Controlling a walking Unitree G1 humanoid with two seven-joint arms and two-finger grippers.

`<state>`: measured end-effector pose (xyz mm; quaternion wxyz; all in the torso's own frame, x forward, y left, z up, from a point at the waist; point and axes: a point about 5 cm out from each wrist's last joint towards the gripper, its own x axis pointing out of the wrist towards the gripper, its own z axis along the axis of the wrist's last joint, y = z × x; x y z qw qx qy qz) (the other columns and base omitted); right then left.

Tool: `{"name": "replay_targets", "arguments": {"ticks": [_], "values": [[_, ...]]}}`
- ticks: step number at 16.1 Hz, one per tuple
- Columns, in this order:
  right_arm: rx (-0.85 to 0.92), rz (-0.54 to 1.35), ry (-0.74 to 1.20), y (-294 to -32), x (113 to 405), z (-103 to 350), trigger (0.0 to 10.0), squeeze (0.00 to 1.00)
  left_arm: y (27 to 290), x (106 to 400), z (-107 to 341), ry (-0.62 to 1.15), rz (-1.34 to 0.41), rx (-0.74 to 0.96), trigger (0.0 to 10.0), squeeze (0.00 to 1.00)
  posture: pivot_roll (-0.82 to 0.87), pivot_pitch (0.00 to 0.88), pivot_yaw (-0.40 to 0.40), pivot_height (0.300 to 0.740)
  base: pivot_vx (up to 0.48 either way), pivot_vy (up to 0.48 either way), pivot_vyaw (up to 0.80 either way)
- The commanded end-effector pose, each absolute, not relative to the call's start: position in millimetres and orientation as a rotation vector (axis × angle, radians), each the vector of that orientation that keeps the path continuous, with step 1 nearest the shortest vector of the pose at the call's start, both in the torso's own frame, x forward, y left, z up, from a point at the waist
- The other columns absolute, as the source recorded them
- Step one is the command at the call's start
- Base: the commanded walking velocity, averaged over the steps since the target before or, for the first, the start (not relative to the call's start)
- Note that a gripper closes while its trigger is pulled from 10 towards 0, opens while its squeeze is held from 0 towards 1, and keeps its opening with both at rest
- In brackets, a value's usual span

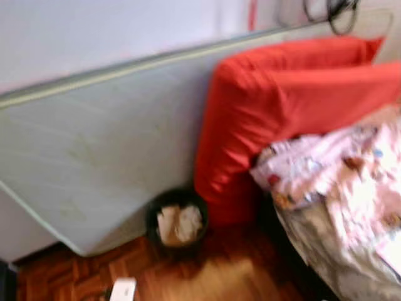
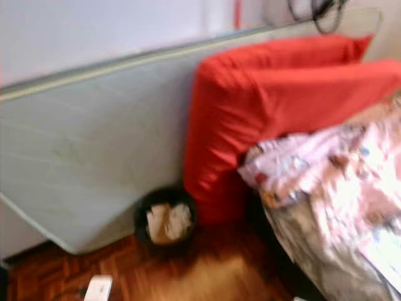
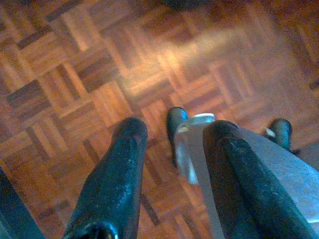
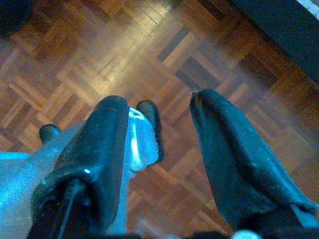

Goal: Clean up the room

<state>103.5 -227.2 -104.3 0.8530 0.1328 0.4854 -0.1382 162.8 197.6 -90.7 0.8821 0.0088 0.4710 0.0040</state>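
Red bedding dominates the head views: a large red pillow (image 1: pixel 282 106) leans against a pale grey-green mattress (image 1: pixel 94 157) that stands tilted on its edge along the white wall (image 1: pixel 94 31). Just beside the pillow's lower end, on the parquet floor (image 1: pixel 207 276), sits a small black waste bin (image 1: pixel 177 221), upright and holding crumpled pale paper (image 1: pixel 180 224). The bin touches or nearly touches the mattress behind it; the blur makes it hard to tell which. To the right lies a bed (image 1: pixel 326 251) covered by a rumpled pink patterned blanket (image 1: pixel 338 169), its edge hanging toward the floor. A dark cable (image 1: pixel 338 12) loops on the wall above the pillow. Something small and white shows near the lower edge of the left eye view; what it is cannot be made out.

Both arms hang over the parquet. The left gripper (image 3: pixel 172 137) has its fingers (image 3: pixel 117 179) spread apart with nothing between them. The right gripper (image 4: pixel 159 107) likewise has its fingers (image 4: pixel 234 164) parted and empty, with wood flooring visible through the gap.
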Motion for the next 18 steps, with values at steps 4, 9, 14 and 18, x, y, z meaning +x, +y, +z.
{"name": "replay_targets", "arguments": {"ticks": [4,9,14,18], "values": [[0.295,-0.294,1.033,-227,101,-105,10.0,0.00,203,152,-94,1.008,-0.006,0.052,10.0,0.00,0.06,0.018,-0.010,0.740,0.000,0.000,-0.14],[0.284,-0.278,1.035,-227,103,-105,10.0,0.00,218,134,-97,1.031,0.021,0.031,10.0,0.00,0.06,0.012,-0.008,0.740,0.000,0.000,-0.75],[0.284,-0.252,1.039,-222,104,-105,10.0,0.00,223,139,-94,1.007,0.028,0.018,10.0,0.00,0.04,0.000,0.023,0.740,0.000,0.000,-0.72],[0.294,-0.254,1.042,-219,102,-107,10.0,0.00,202,161,-90,0.980,-0.001,0.017,10.0,0.00,0.03,0.000,0.042,0.740,0.000,0.000,-0.70]]}}
